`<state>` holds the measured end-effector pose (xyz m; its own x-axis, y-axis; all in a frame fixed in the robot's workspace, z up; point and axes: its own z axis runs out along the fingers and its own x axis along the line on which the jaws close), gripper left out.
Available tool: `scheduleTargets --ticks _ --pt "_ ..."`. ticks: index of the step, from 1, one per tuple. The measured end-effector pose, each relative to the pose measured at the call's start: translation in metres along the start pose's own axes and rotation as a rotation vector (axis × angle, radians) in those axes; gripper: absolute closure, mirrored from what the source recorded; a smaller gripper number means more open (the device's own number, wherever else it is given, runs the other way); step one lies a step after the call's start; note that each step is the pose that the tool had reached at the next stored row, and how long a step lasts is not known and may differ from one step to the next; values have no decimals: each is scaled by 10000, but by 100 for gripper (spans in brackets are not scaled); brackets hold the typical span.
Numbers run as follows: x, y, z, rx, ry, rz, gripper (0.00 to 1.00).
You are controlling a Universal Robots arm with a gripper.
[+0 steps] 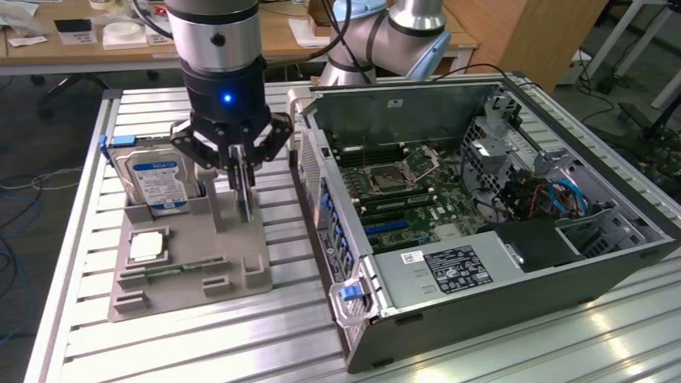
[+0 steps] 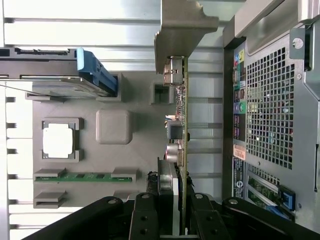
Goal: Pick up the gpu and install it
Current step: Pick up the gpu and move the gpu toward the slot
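Slatted aluminium table [image 1: 80, 263] is seen bearing a grey fixture tray [image 1: 186, 239] and an open computer case [image 1: 553, 295]. Gpu [image 2: 183, 125] is clamped upright, edge-on, in the gripper [image 1: 242, 171], at the tray between hard drive [image 1: 159, 179] and case. Memory stick [image 2: 85, 176] and processor chip [image 2: 58, 140] are seated in tray slots.

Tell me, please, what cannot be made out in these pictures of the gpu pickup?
- Exterior view: the thin green gpu card with silver bracket is edge-on, so its faces are hidden; the black gripper covers its top.
- Exterior view: whether the card's lower edge is clear of the grey plastic holder tray cannot be told.
- Exterior view: the print on the boxy silver hard drive is too small to read.
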<state>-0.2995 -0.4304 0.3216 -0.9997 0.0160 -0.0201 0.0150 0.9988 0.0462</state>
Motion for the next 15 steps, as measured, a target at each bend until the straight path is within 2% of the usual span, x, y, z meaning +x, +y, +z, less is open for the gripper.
scheduleTargets --ticks 15 --pt "-3 7 -148 0 -1 0 72"
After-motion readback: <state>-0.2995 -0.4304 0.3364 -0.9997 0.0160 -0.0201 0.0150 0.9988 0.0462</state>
